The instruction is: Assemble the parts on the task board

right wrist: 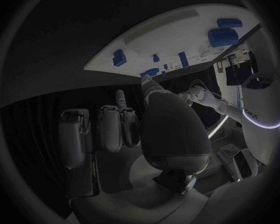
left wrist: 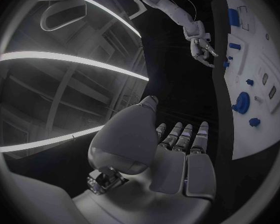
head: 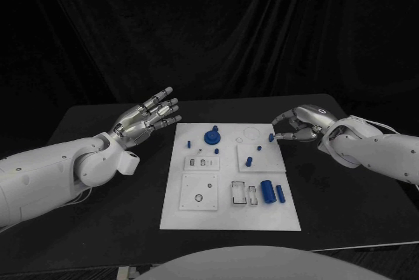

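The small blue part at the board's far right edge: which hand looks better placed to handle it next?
Probably the right hand: its fingertips are near that part, though not holding it. The left hand hovers open, off the board's left side.

Black table [head: 105, 219] under everything; black curtain [head: 227, 43] hangs behind it, folds faint, seemingly reaching the table's far edge.

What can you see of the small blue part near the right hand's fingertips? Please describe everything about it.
The small blue part is a short, stubby piece, plain blue, plastic by its look. It sits at the far right edge of the white task board, just outside the raised square plate there. The right robot hand hovers near it, with no fingers closed on it. Its exact shape is too small to tell, and whether it rests on the board is unclear.
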You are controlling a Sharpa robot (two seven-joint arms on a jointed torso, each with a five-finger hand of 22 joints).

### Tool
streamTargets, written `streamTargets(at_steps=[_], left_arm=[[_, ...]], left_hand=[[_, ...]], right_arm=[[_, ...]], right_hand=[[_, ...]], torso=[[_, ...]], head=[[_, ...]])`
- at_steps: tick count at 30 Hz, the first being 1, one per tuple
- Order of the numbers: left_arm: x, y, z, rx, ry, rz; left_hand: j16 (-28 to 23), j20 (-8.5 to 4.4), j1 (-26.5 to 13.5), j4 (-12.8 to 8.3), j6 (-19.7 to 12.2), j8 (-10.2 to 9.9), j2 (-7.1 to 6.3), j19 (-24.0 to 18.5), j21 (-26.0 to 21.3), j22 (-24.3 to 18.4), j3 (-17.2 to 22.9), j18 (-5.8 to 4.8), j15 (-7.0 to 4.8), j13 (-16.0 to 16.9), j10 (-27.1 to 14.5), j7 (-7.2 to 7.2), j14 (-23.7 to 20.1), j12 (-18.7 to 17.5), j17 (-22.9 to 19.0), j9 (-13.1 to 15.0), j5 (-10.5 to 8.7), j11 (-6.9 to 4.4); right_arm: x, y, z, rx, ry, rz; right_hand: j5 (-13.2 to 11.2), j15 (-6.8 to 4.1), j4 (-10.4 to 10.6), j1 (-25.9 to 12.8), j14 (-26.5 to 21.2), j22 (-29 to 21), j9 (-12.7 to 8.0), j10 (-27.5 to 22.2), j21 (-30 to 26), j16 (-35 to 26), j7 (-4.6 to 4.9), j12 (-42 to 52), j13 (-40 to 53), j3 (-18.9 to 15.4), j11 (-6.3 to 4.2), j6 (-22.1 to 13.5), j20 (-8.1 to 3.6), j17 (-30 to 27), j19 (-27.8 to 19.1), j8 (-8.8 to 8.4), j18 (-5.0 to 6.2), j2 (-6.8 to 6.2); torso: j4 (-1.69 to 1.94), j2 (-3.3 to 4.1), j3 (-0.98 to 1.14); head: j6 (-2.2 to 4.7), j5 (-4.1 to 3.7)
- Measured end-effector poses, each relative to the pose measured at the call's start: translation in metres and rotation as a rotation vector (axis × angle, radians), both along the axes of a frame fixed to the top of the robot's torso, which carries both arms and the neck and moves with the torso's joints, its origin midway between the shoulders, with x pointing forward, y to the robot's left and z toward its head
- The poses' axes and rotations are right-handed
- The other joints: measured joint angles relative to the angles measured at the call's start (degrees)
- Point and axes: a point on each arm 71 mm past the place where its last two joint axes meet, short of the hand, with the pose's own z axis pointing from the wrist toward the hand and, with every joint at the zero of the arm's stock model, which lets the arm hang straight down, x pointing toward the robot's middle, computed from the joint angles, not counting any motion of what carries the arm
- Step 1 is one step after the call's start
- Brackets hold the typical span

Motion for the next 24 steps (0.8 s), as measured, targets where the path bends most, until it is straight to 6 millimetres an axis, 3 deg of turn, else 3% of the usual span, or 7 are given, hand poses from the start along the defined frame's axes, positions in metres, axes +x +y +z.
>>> streamTargets(at_steps=[5,7,8,12,14,20,24], left_arm=[[0.0,0.001,0.0,0.0,0.0,0.001],[0.0,0.002,0.0,0.0,0.001,0.002],[0.0,0.002,-0.001,0.001,0.001,0.003],[-0.001,0.003,-0.001,0.002,0.003,0.002],[-0.001,0.003,-0.001,0.002,0.004,0.001],[-0.001,0.002,-0.001,0.001,0.006,-0.002],[-0.001,0.002,-0.001,0.0,0.007,-0.004]], left_hand=[[0.2,0.0,-9.1,0.0,0.6,0.0,2.63,0.0,0.0,0.0,-7.5,0.0,0.0,0.0,0.0,0.56,0.0,0.2,0.0,0.1,-11.91,0.0],[0.2,0.0,-10.2,-0.1,0.9,0.0,3.24,0.0,0.0,0.0,-8.7,0.0,0.0,0.0,0.0,0.92,0.0,0.2,0.0,0.1,-13.29,0.0],[0.2,0.0,-10.2,-0.1,0.9,0.0,3.3,0.0,0.0,0.0,-8.9,0.0,0.0,0.0,0.0,0.93,0.0,0.2,0.0,0.1,-13.31,0.0],[0.5,0.0,-5.9,-0.4,1.7,0.2,5.35,0.0,0.0,0.0,-10.3,0.01,-0.21,0.0,0.0,1.66,-0.2,0.4,0.0,0.2,-5.84,0.0],[0.5,0.0,-4.6,-0.4,1.6,0.2,5.58,0.0,0.0,0.0,-10.3,0.0,-0.21,0.0,0.0,1.65,-0.2,0.6,0.0,0.2,-4.49,0.0],[0.5,0.0,-3.8,-0.1,2.3,0.5,5.73,0.0,0.0,0.0,-10.6,0.01,-0.21,0.0,0.0,2.25,-0.2,0.6,0.0,0.3,-3.8,0.0],[0.5,0.0,-4.4,-0.1,2.6,0.5,6.31,0.0,0.0,0.0,-11.6,0.01,-0.21,0.0,-0.2,2.57,-0.2,0.6,0.0,0.4,-5.19,0.21]], right_arm=[[-0.001,0.0,-0.008,-0.005,0.017,-0.004],[0.0,0.001,-0.01,-0.007,0.023,-0.004],[0.0,0.001,-0.011,-0.007,0.026,-0.004],[0.001,0.002,-0.015,-0.011,0.035,-0.009],[0.002,0.002,-0.016,-0.011,0.038,-0.012],[0.004,0.005,-0.019,-0.008,0.049,-0.015],[0.005,0.008,-0.021,-0.005,0.06,-0.014]], right_hand=[[0.0,0.0,0.0,0.0,0.0,0.0,0.0,0.0,0.0,0.0,0.04,0.0,0.0,0.0,0.0,0.0,0.0,0.0,0.0,0.0,0.0,0.0],[0.0,0.0,0.0,0.2,0.0,0.0,-0.1,0.0,0.0,0.0,0.2,0.0,0.0,0.0,0.0,-0.2,0.0,0.0,0.0,0.0,0.0,-0.16],[0.0,0.0,0.0,0.3,0.0,0.0,-0.1,0.0,0.0,0.0,0.2,0.0,0.0,0.0,0.0,-0.2,0.0,0.0,0.0,0.0,0.0,-0.22],[4.0,0.0,-0.2,2.6,0.0,0.0,-0.3,0.1,-0.3,0.0,0.41,-0.2,0.0,0.2,0.35,-0.4,0.0,0.0,0.0,0.0,0.0,0.22],[5.9,0.0,-0.4,3.3,0.0,0.0,-0.4,0.0,-0.3,0.0,0.53,-0.4,0.0,0.4,0.44,-0.5,0.0,0.0,0.0,0.0,0.0,0.49],[6.7,0.0,-0.4,3.7,0.0,0.0,-0.4,0.0,-0.6,0.0,0.62,-0.4,0.0,0.4,0.43,-0.6,0.0,0.0,0.0,0.0,0.0,0.56],[6.7,0.0,-0.4,4.1,0.0,0.0,-0.4,0.0,-0.7,0.0,0.62,-0.4,0.0,0.4,0.43,-0.6,0.0,0.0,0.0,0.02,0.0,0.33]], torso=[[-0.02,-0.12,0.0],[-0.02,-0.16,0.0],[-0.03,-0.17,0.0],[-0.04,-0.25,0.02],[-0.06,-0.29,0.04],[-0.05,-0.3,0.07],[-0.03,-0.29,0.02]], head=[[-0.08,0.01],[-0.1,0.03],[-0.1,0.03],[-0.08,0.03],[-0.03,0.04],[0.3,-0.1],[0.47,-0.26]])
